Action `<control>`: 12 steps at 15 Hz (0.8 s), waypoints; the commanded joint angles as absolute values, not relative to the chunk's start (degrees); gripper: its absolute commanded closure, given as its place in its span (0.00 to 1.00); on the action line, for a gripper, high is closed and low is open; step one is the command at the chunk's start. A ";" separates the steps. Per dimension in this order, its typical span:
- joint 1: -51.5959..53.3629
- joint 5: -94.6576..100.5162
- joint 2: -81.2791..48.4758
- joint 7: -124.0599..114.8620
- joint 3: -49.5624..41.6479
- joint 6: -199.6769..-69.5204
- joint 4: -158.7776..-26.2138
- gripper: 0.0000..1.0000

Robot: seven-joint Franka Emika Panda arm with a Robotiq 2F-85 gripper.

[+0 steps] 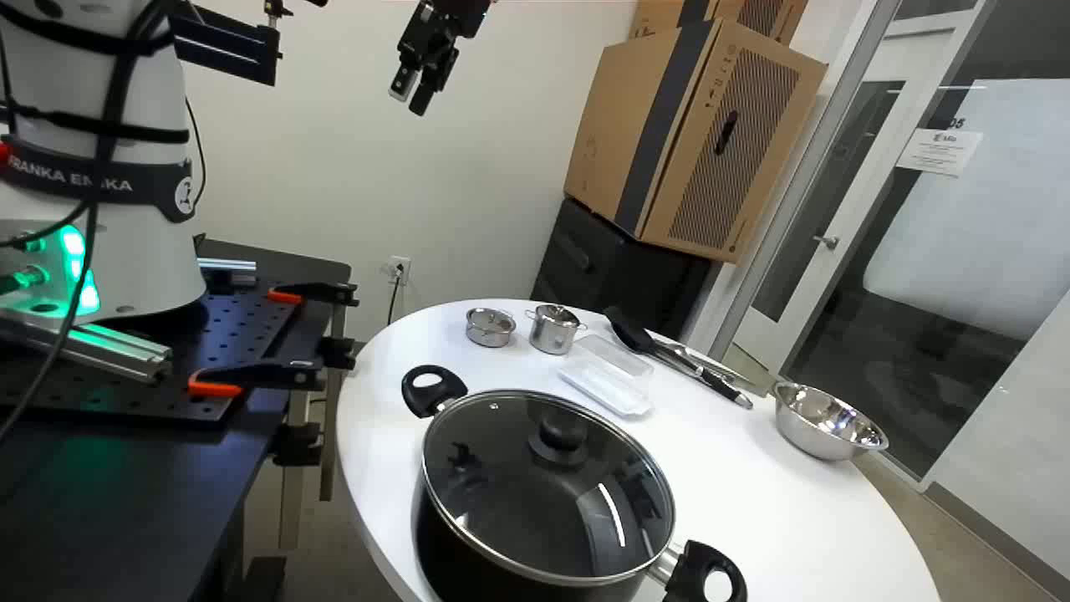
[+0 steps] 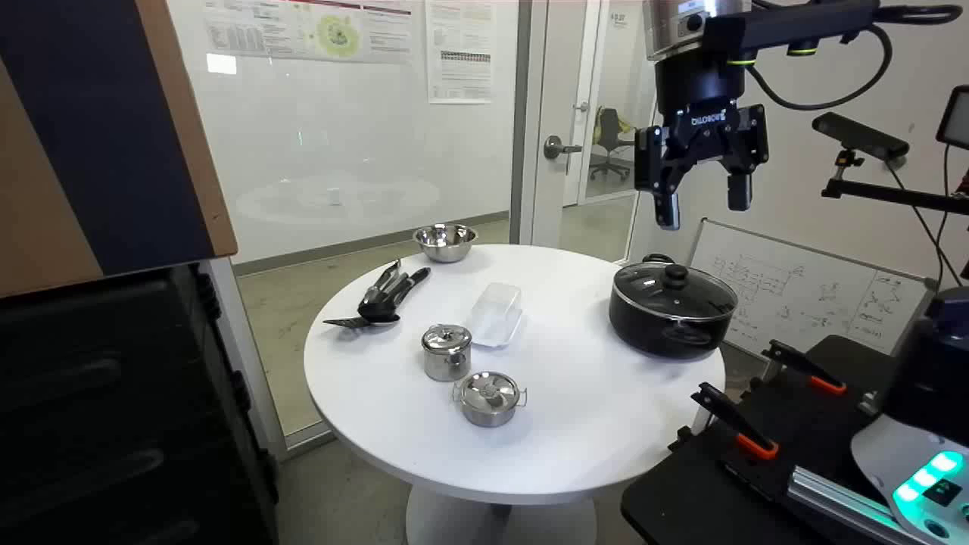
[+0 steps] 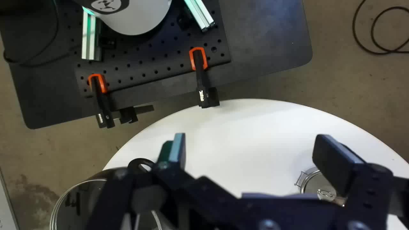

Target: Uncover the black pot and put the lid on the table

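Pot [image 2: 652, 334] with lid [image 2: 672, 298] on, gripper [image 2: 704, 210] released
In an exterior view, the pot stands by the right edge of the tabletop [image 2: 564, 412]; the gripper hangs higher, jaws parted, well apart from the lid.

The pot [image 2: 643, 329] is black. Its lid [image 1: 535, 493] is dark, with a shiny silver rim [image 1: 573, 579] and a black knob [image 1: 562, 429]. The bench [image 2: 579, 386] is black. The tool [image 2: 704, 203] is mostly black. The little pots [image 2: 447, 365] and the bowl [image 2: 445, 246] are silver. The box [image 1: 687, 150] is brown with a dark stripe [image 1: 666, 121]. I see black and orange clamps [image 3: 202, 76] and green lights [image 2: 926, 478].
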State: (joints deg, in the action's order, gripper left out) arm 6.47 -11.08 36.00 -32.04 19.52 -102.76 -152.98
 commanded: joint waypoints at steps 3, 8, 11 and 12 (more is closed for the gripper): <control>6.99 -10.78 35.90 -32.30 18.99 -102.66 -152.90 0.00; 6.12 -10.46 35.33 -32.93 18.72 -103.29 -152.66 0.00; 2.07 -9.91 34.53 -33.92 15.20 -106.72 -151.99 0.00; -0.45 -9.10 34.37 -33.57 12.80 -108.15 -151.78 0.00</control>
State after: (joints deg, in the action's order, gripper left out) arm 4.07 -10.71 35.75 -33.10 17.43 -105.39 -152.91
